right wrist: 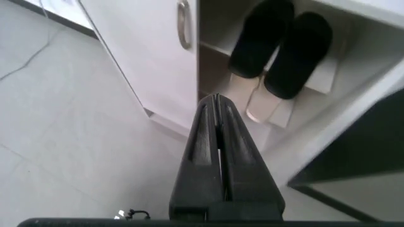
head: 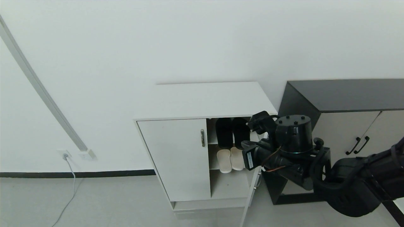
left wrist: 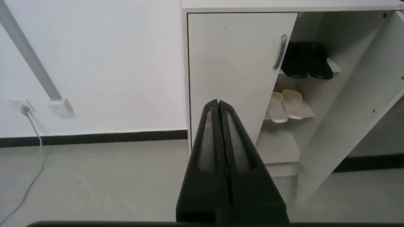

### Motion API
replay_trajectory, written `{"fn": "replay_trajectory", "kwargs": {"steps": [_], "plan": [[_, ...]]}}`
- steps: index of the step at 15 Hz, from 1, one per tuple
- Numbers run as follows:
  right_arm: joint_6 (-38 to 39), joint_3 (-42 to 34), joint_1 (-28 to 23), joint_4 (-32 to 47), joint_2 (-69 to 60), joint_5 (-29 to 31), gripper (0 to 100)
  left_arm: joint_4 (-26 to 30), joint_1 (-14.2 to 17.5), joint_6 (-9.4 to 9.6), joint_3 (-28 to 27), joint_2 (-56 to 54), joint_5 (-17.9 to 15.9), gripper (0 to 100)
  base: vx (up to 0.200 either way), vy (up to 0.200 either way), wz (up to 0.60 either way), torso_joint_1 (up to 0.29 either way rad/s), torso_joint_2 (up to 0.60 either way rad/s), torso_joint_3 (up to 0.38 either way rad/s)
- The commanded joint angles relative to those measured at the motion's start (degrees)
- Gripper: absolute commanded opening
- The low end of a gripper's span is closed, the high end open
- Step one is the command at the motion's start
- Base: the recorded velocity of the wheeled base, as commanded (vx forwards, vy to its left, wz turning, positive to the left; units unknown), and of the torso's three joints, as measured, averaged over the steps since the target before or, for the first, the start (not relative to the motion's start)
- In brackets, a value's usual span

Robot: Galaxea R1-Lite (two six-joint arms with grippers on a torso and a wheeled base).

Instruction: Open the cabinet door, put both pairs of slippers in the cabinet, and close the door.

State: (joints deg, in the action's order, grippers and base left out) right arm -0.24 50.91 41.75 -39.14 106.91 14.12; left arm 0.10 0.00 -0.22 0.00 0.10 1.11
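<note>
The white cabinet has its left door closed and its right door swung open. A black pair of slippers lies on the upper shelf. A cream pair of slippers lies on the shelf below. My right arm hangs in front of the open side. The right gripper is shut and holds nothing, just outside the shelves, beside the black slippers and the cream pair. My left gripper is also shut and holds nothing, back from the closed door.
A dark cabinet with light doors stands close on the right of the white one. A wall socket with a grey cable sits at the left, the cable trailing over the grey floor. A slanted wall trunking runs above it.
</note>
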Motion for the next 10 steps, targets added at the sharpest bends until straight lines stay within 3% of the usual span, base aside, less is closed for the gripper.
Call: {"fn": "replay_trajectory", "kwargs": {"steps": [1, 6, 10], "plan": [[-0.6, -1.1, -1.3, 4.3, -4.4, 0.4, 0, 0.0, 0.0, -0.04, 0.0, 0.1, 0.0, 0, 0.0, 0.0, 0.0, 0.0, 0.0, 0.0], [-0.8, -5.3, -4.8, 13.8, -10.8, 1.6, 0, 0.0, 0.0, 0.04, 0.0, 0.1, 0.0, 0, 0.0, 0.0, 0.0, 0.0, 0.0, 0.0], [-0.5, -8.5, -6.0, 14.4, -9.5, 1.1, 0, 0.0, 0.0, 0.04, 0.0, 0.1, 0.0, 0, 0.0, 0.0, 0.0, 0.0, 0.0, 0.0]]}}
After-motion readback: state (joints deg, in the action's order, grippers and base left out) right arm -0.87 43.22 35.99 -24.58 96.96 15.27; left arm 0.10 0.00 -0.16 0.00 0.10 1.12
